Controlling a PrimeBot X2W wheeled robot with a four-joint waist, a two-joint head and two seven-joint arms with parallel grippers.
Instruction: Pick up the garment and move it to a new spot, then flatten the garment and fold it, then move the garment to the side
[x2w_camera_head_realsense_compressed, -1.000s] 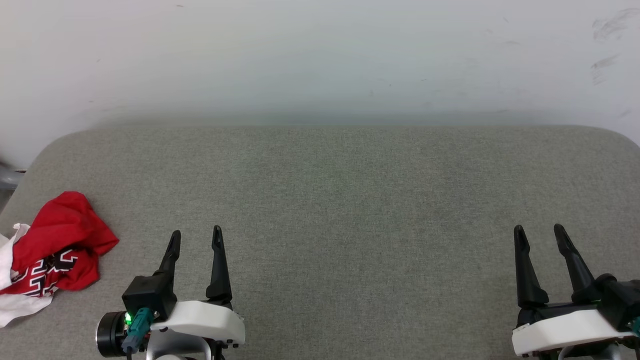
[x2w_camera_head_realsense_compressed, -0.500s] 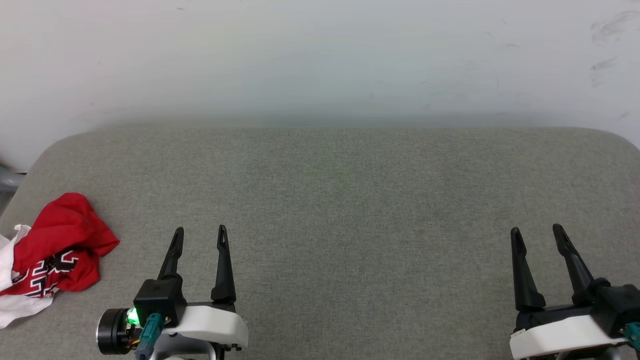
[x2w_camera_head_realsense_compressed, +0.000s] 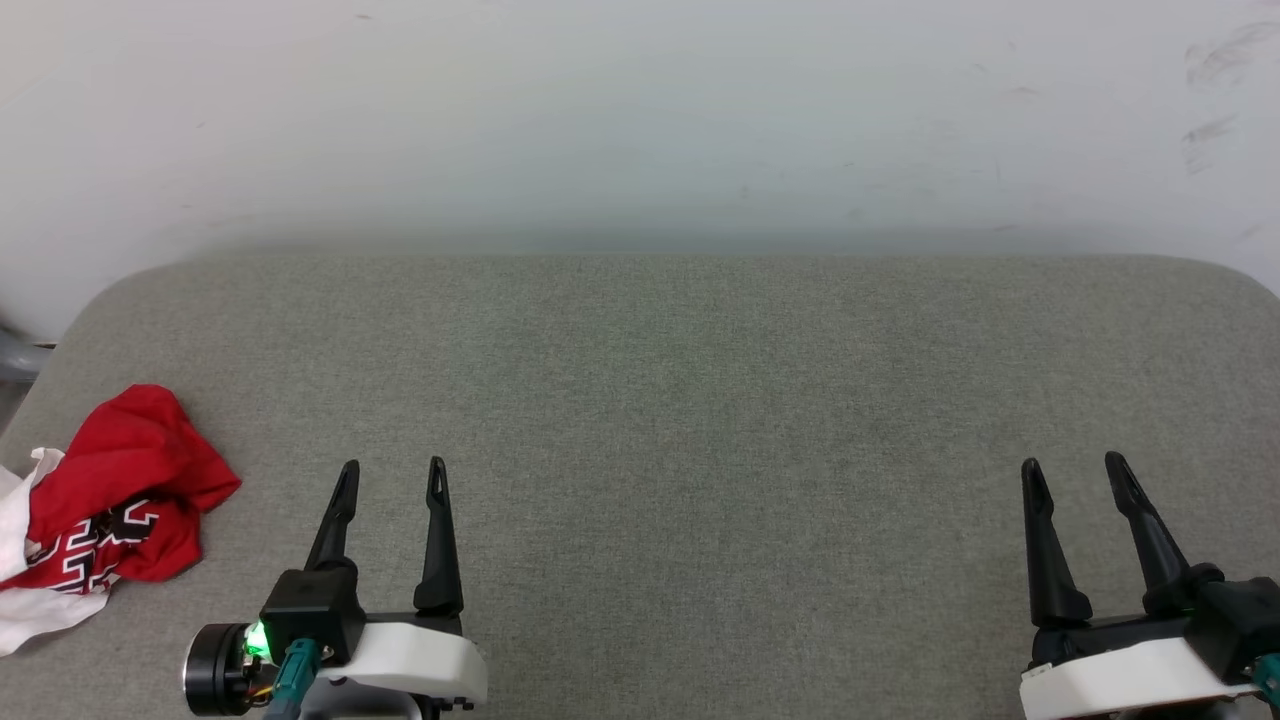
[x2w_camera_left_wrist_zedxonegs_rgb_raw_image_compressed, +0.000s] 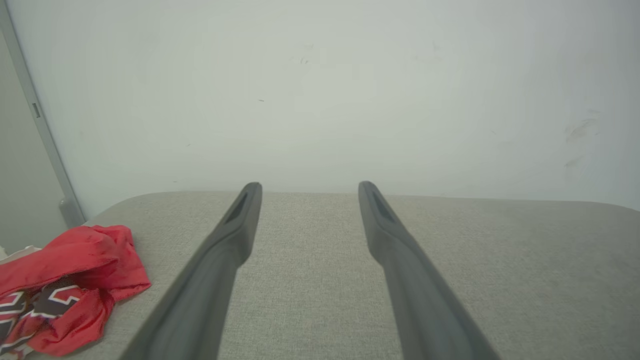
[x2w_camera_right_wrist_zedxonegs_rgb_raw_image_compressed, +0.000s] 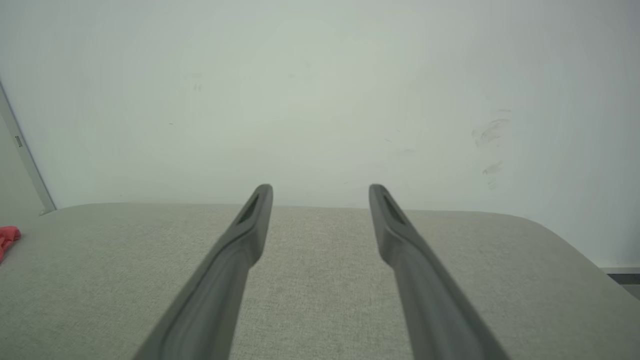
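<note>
The garment (x2w_camera_head_realsense_compressed: 110, 505) lies crumpled at the far left edge of the grey padded table (x2w_camera_head_realsense_compressed: 680, 400): red cloth with white parts and black white-outlined lettering. In the left wrist view the garment (x2w_camera_left_wrist_zedxonegs_rgb_raw_image_compressed: 70, 285) sits at the lower left. A small red corner of the garment (x2w_camera_right_wrist_zedxonegs_rgb_raw_image_compressed: 7, 236) shows at the left edge of the right wrist view. My left gripper (x2w_camera_head_realsense_compressed: 392, 470) stands open to the right of the garment, apart from it, nothing between its fingers. My right gripper (x2w_camera_head_realsense_compressed: 1072, 465) stands open at the lower right, far from the garment.
A pale wall (x2w_camera_head_realsense_compressed: 640, 120) rises right behind the table's rounded far edge. A grey metal post (x2w_camera_left_wrist_zedxonegs_rgb_raw_image_compressed: 40, 130) stands beyond the table's left end. The wide cloth surface stretches between the two grippers.
The left gripper has shifted slightly and drawn back a little toward the near edge. The right gripper has barely moved. The garment lies as before.
</note>
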